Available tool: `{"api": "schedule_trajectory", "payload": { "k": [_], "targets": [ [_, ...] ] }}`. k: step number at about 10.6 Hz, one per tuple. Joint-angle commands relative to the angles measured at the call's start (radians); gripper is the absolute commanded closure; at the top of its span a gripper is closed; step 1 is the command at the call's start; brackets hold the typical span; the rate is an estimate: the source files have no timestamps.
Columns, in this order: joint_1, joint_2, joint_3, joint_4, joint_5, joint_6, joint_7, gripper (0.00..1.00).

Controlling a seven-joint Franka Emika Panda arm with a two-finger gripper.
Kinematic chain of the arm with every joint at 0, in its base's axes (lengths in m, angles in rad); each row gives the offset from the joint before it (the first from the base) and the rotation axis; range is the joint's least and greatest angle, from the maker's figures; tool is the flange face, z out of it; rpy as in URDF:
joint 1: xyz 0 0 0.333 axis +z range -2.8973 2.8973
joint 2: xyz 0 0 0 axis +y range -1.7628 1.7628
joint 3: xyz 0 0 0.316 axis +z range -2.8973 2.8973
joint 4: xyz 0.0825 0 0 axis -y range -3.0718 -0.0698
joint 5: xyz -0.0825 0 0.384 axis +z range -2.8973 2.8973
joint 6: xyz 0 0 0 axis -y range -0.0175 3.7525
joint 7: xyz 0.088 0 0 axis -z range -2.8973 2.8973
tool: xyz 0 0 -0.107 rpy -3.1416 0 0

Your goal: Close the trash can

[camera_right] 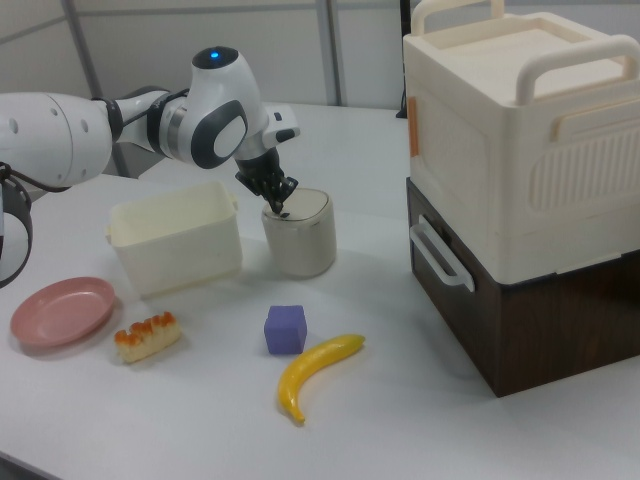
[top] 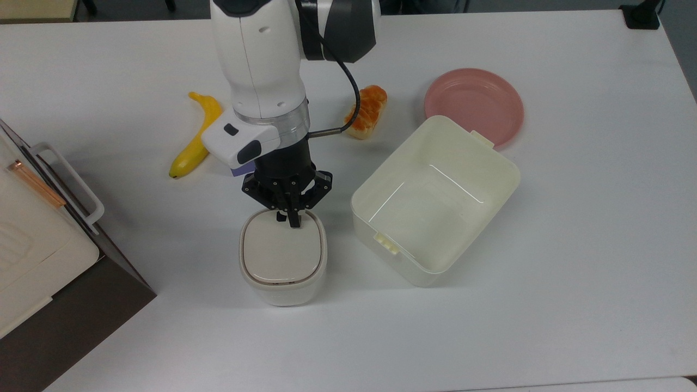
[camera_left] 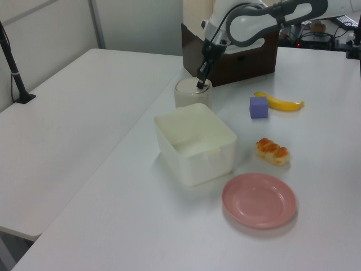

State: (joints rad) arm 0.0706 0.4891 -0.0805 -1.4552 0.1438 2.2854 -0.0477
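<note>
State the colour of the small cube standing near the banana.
The cube is purple, seen best in the right view beside the yellow banana.

The top view looks steeply down on the white worktop (top: pixel 572 272) from above, at close range. The left view looks obliquely along the worktop from the pink plate (camera_left: pixel 259 200) end, farther back, toward the brown cabinet (camera_left: pixel 248 62). The right view faces from the opposite side at low height, with the cabinet nearest. All three views share the trash can (top: pixel 283 258), the cream tub (top: pixel 435 198) and the banana (top: pixel 196 139).
</note>
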Motion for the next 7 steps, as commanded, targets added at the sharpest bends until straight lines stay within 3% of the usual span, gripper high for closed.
{"api": "schedule_trajectory", "payload": {
  "k": [1,7],
  "targets": [
    [0.006,0.009,-0.01,-0.025,-0.041,0.043,-0.024,1.0],
    [0.012,0.003,-0.01,-0.08,-0.056,0.042,-0.012,1.0]
  ]
}}
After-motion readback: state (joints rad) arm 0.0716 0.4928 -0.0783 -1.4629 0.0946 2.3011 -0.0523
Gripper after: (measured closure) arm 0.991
